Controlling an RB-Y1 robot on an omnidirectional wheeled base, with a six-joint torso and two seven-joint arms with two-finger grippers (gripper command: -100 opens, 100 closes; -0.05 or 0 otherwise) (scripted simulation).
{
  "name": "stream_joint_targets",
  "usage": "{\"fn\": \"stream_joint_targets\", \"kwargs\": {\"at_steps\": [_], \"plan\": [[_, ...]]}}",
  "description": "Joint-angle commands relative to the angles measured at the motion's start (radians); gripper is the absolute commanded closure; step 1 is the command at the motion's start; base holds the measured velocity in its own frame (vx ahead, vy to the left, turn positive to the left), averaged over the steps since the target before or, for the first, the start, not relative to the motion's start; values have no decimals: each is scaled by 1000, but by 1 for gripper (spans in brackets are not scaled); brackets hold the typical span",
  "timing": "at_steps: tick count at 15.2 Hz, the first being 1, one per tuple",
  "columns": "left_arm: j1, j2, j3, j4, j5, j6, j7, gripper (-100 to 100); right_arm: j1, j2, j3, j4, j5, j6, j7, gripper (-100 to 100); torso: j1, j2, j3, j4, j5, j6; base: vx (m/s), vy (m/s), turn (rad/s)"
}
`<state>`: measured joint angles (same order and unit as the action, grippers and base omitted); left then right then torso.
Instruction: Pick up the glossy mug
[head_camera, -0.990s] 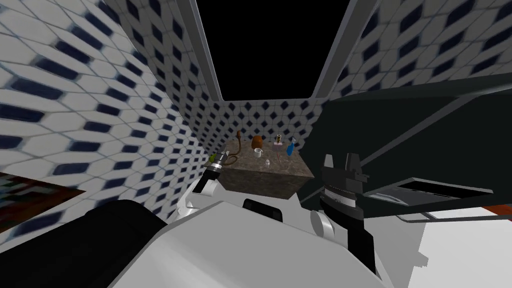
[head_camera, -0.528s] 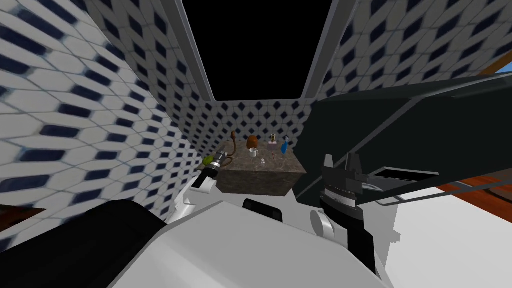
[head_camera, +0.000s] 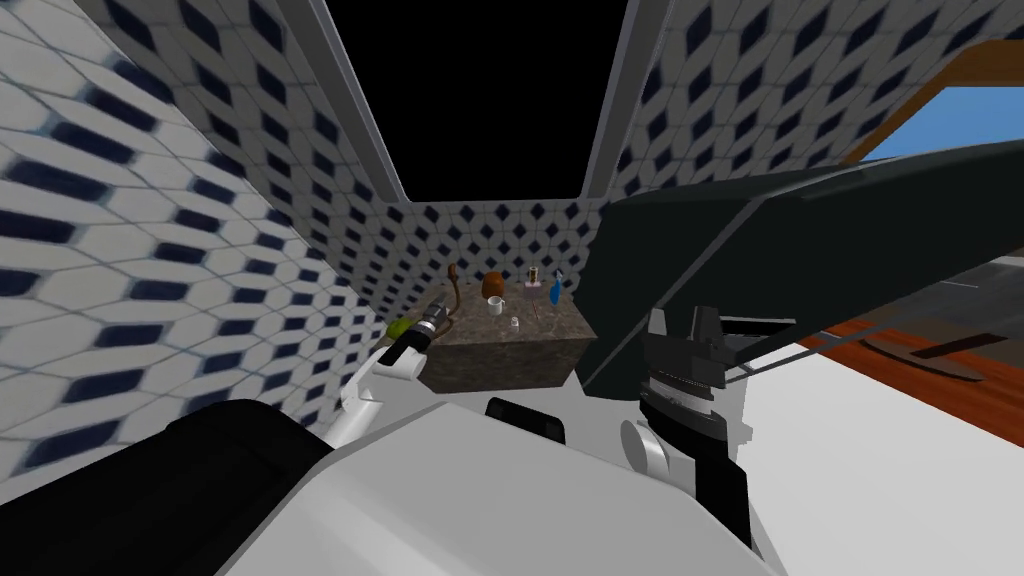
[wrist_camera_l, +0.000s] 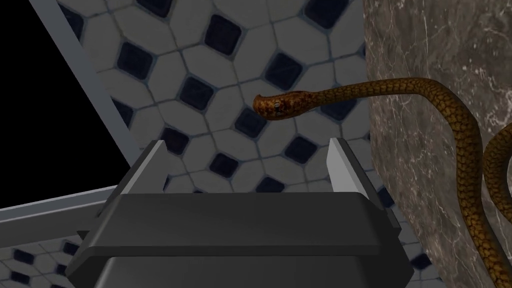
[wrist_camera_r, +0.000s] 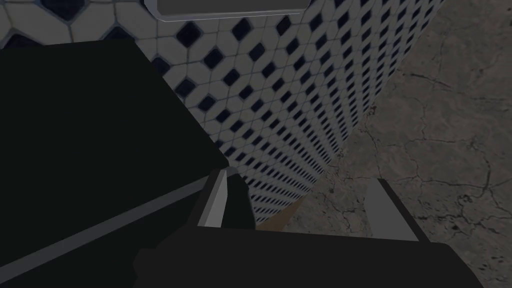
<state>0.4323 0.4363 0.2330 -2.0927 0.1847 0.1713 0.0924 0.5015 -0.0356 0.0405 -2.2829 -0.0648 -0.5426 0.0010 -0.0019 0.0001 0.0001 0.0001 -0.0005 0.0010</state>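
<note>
Grasp not yet begun — white mug is sitting on the marbled desk, apart from both arms. Left claw and right claw are gaping wide, holding nothing — approach and pickup remaining.

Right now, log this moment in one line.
white mug: on counter, untouched | left gripper: open, near snake | right gripper: open, empty | stage: pre-grasp
</note>
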Motion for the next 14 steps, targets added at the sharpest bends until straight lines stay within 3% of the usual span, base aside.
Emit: {"fn": "stream_joint_targets", "kwargs": {"at_steps": [1,2,3,6,7,10,11,14], "plan": [[-4,20,13,13,22,50,2,-100,0,0,0,0,0,0,0,0,0,0,0,0,0,0,0,-33,-235],[-4,20,13,13,22,70,2,-100,0,0,0,0,0,0,0,0,0,0,0,0,0,0,0,-21,-60],[-14,49,32,28,54,96,4,-100,0,0,0,0,0,0,0,0,0,0,0,0,0,-1,6,-33,-187],[-14,49,32,28,54,141,4,-100,0,0,0,0,0,0,0,0,0,0,0,0,0,-1,3,-20,-114],[-23,78,51,44,86,175,6,-100,0,0,0,0,0,0,0,0,1,0,0,0,0,-1,3,-24,-219],[-23,78,51,44,86,213,6,-100,0,0,0,0,0,0,0,0,1,0,0,0,0,-1,4,-18,-110],[-32,105,70,61,119,247,9,-100,0,0,0,0,0,0,0,0,1,0,0,0,0,-1,6,-27,-206],[-32,105,70,61,119,287,9,-100,0,0,0,0,0,0,0,0,1,0,0,0,0,-1,4,-18,-118]]}}
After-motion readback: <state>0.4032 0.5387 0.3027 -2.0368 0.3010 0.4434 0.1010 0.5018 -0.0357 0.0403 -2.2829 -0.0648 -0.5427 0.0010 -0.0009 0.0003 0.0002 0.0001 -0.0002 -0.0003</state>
